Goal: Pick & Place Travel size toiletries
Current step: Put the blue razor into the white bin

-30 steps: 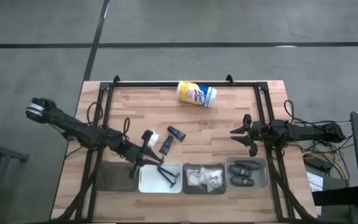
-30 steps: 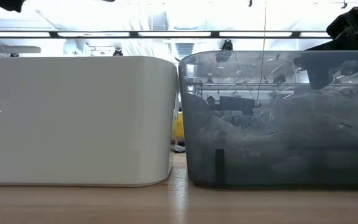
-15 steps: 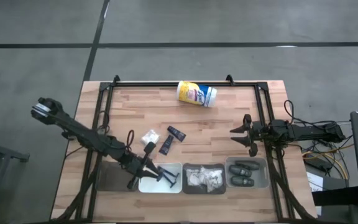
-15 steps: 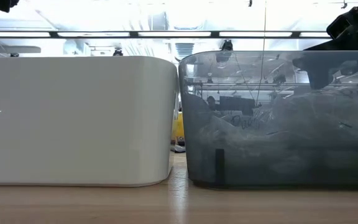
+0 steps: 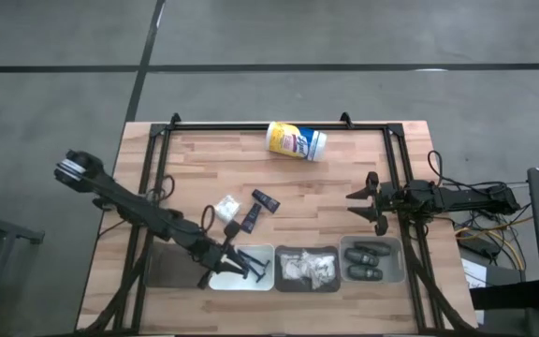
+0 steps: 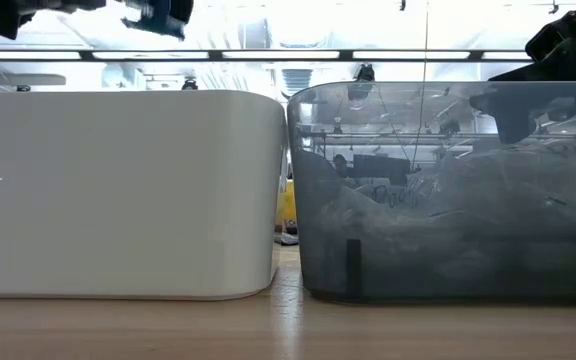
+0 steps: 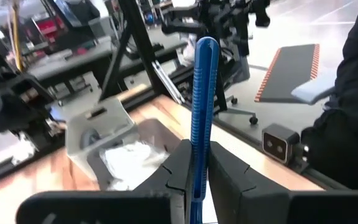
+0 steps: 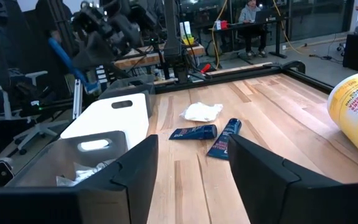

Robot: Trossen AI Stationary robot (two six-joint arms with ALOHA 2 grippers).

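My left gripper [image 5: 215, 265] hovers over the white bin [image 5: 251, 279] at the near edge, shut on a thin razor with a blue handle [image 7: 202, 93]. It also shows in the right wrist view [image 8: 107, 28] and in the low view [image 6: 153, 12]. Dark razors [image 5: 254, 266] lie in that bin. A white packet [image 5: 225, 206] and two black tubes [image 5: 266, 201] [image 5: 250, 218] lie flat on the wood. My right gripper [image 5: 361, 210] waits open at the right side, with nothing between its fingers [image 8: 191, 162]. My left gripper pinches the razor's blue ribbed handle [image 7: 196, 152] between its two fingers. The fingers lie along the handle, which sticks out well past the fingertips. They reach nearly level from the table's left. The razor [image 8: 64, 56] is lifted clear above the bins.
Four bins line the near edge: a dark one [image 5: 162, 271], the white one, one with white packets [image 5: 307, 268] and one with dark pods [image 5: 367, 261]. A yellow-and-white canister [image 5: 296, 141] lies at the far side. A black frame [image 5: 279, 125] borders the table.
My left gripper has moved toward the table's near edge and down. It has gone from beside the white packet to over the white bin, keeping the razor in its hold. The packet, half covered before, now lies in plain view. In the low view the gripper has come into the picture.
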